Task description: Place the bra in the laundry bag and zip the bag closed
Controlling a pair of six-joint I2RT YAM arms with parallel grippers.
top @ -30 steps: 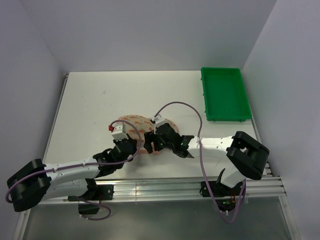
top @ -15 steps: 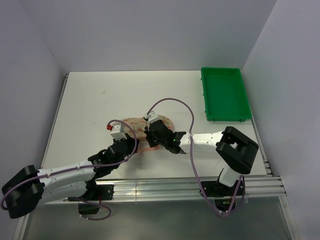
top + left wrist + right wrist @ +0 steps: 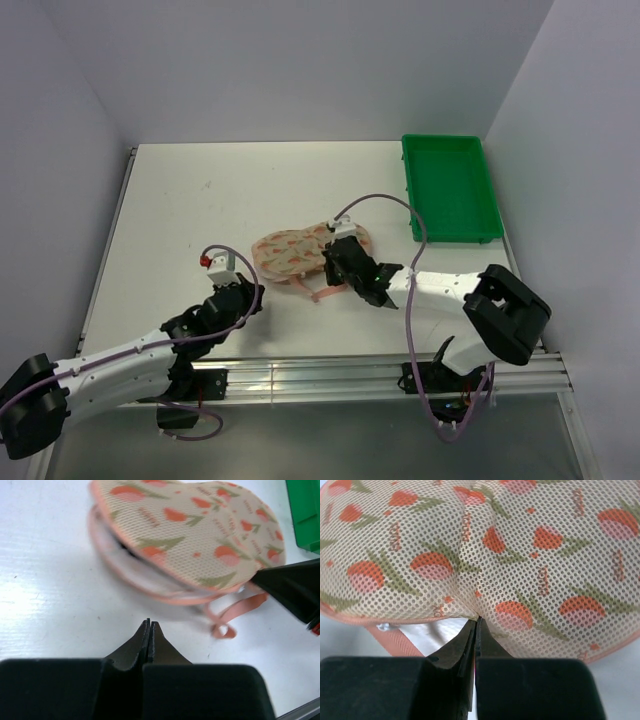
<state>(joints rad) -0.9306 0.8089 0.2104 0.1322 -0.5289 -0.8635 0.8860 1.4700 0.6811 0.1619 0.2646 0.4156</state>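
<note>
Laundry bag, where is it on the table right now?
In the top view the laundry bag lies mid-table, left of the green tray, its near edge pinched by the right gripper.

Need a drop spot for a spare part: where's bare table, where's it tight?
Bare: table's far-left stretch, back edge to laundry bag; strip between bag and green tray. Tight: near centre, left gripper and right gripper at the bag's near side.

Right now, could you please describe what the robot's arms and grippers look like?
The left arm and right arm have white links, black joints and looping lilac cables. The left gripper and right gripper are black, with tapered fingers.
</note>
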